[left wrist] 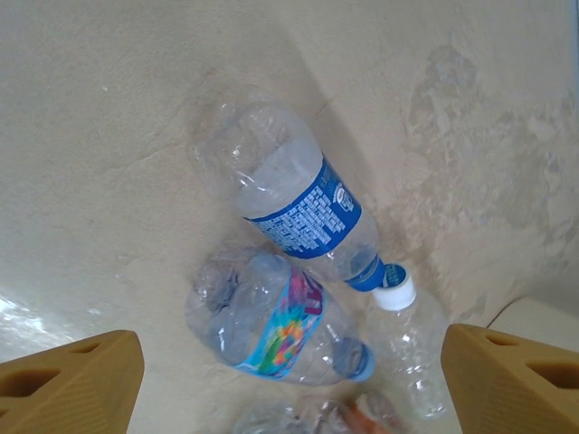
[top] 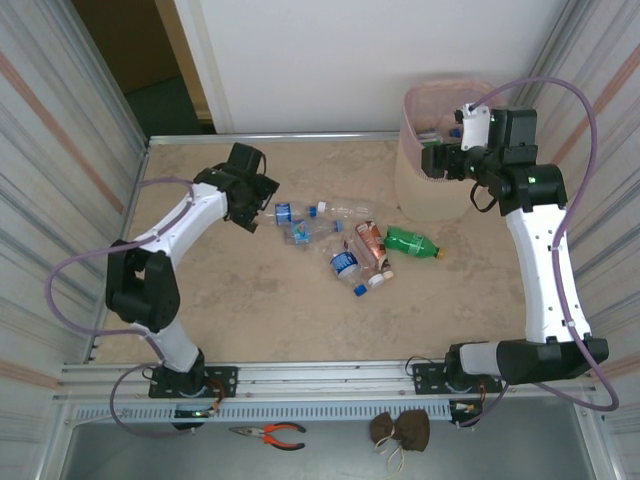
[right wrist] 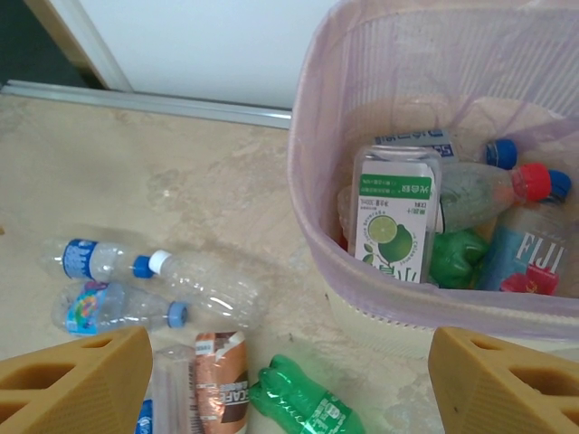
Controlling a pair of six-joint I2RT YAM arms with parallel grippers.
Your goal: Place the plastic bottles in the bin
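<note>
While the left fingers [left wrist: 72,384] hang spread wide over the loose pile, nothing is pinched between them; blue-label bottle [left wrist: 294,203] lies dead ahead on the surface [left wrist: 109,136]; rainbow-label bottle [left wrist: 271,330] just beside it, nearer the fingers; white-cap bottle [left wrist: 412,348] has its cap against the blue-label one's cap.

Right fingers [right wrist: 77,380] also spread and empty, up at the bin [right wrist: 312,181], about over its near rim going by the top view; bin stands at the far right of the surface, pink liner in, several bottles already inside, incl. a lime-label one [right wrist: 393,212] and a FIJI one [right wrist: 534,258].

Other plastic bottles lie clustered mid-surface; green bottle [top: 412,243] and brown-label bottle [top: 370,245] closest to the bin.

Likely failure modes:
- crowding: a descent on the blue-label bottle probably clips the rainbow one; result is a double grab or one squirting sideways
- thin, round, partly crushed walls: an off-centre squeeze and the bottle rolls or pops out; a hard squeeze just buckles it
- right arm close to the rim: could snag the liner or nudge the bin
- both arms reaching the same cluster: collision risk
- bin contents sit high on one side: a bottle dropped there may bounce back out
</note>
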